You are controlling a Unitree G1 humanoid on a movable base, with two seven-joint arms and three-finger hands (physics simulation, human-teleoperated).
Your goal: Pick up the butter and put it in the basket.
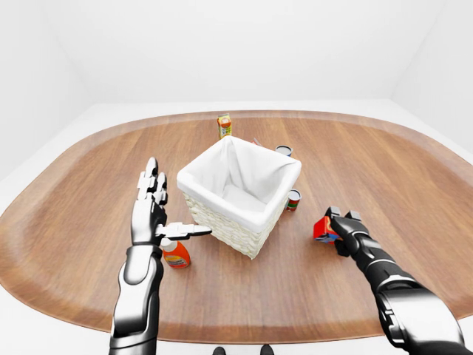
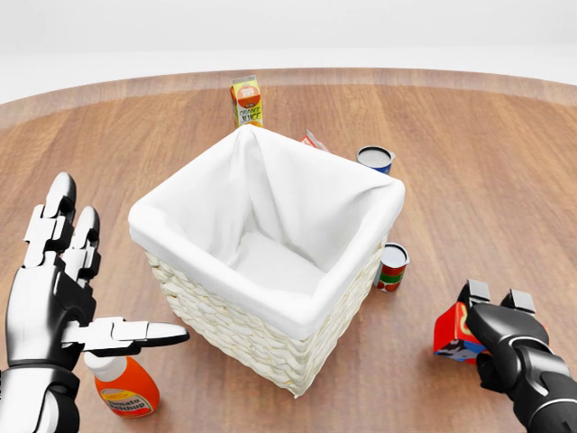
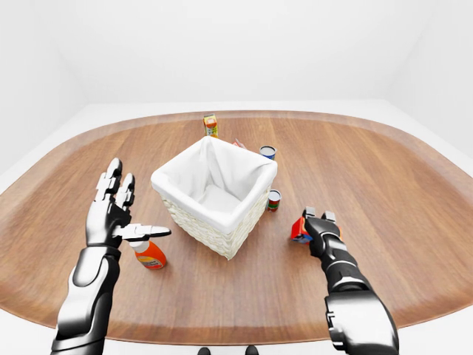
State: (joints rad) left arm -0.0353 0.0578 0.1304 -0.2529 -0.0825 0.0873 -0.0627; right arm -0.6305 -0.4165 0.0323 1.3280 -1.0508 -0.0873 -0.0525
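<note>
Butter (image 2: pixel 451 336), a red and blue pack, sits in the right hand (image 2: pixel 498 336), whose fingers wrap over its right side, low at the right of the head view and well apart from the basket (image 2: pixel 236 336). That view looks down into the white liner and shows the basket bottom bare. The left hand (image 2: pixel 56 298) stands open, fingers up and thumb pointing at the basket, above an orange bottle (image 2: pixel 126 388). A small can (image 2: pixel 392 267) stands just beside the basket's right wall, a second can (image 2: pixel 374 159) beyond the far corner, and a juice carton (image 2: pixel 247 101) at the top. The eye views alone take in most of the table (image 1: pixel 74 192), the white room around it, both forearms and the robot's feet at the bottom edge
</note>
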